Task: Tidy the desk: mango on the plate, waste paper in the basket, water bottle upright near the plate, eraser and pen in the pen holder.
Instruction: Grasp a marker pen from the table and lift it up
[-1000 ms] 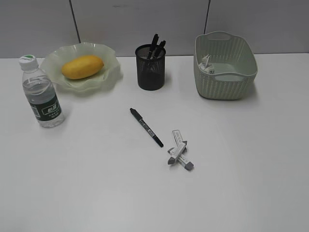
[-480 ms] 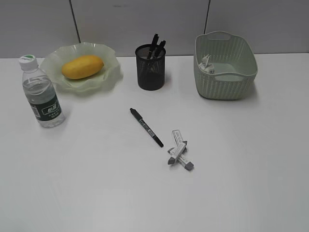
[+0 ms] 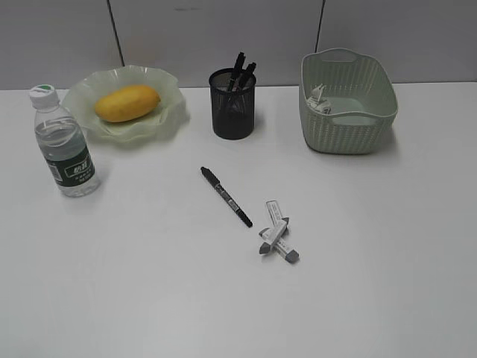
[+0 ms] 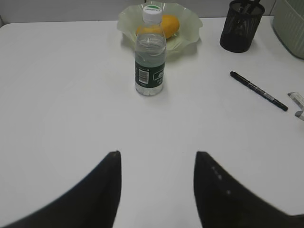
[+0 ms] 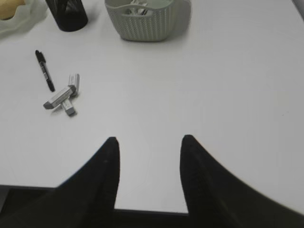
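The mango (image 3: 127, 103) lies on the pale green plate (image 3: 168, 119) at the back left. The water bottle (image 3: 63, 143) stands upright in front of the plate's left side. The black mesh pen holder (image 3: 232, 104) holds pens. A black pen (image 3: 226, 196) lies on the desk (image 3: 149, 283), with three grey and white erasers (image 3: 276, 239) crossed beside it. The waste paper (image 3: 319, 101) sits in the green basket (image 3: 346, 134). My left gripper (image 4: 156, 154) is open and empty, well short of the bottle (image 4: 150, 52). My right gripper (image 5: 148, 140) is open and empty above the desk's front edge.
A grey wall runs behind the desk. In the left wrist view the pen (image 4: 259, 90) lies to the right of the bottle. In the right wrist view the erasers (image 5: 61, 97) and pen (image 5: 45, 70) lie far left, the basket (image 5: 140, 21) at the top.
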